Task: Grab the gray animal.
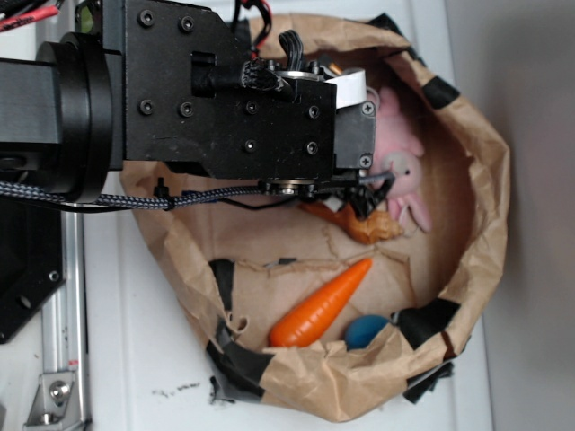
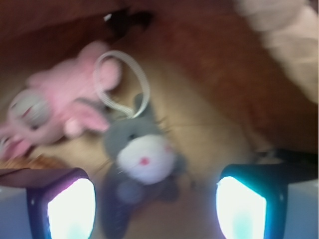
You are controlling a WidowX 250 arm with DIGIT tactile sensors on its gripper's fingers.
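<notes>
The gray animal [image 2: 142,159], a small gray plush with a cream-white face and pink nose, lies on the brown paper floor with a white ribbon loop [image 2: 124,79] above its head. My gripper [image 2: 155,209] stands open just above it, the plush lying between the two lit fingertips [image 2: 70,209], nearer the left one, untouched. In the exterior view the gray animal is hidden under the black arm, and only a dark bit of the gripper [image 1: 368,193] shows by the pink plush.
A pink plush bunny [image 1: 402,171] [image 2: 60,104] lies just beside the gray one. An orange carrot [image 1: 322,307], a blue ball [image 1: 367,330] and an orange-brown toy [image 1: 359,222] lie in the crumpled paper bag [image 1: 485,242], whose walls ring everything.
</notes>
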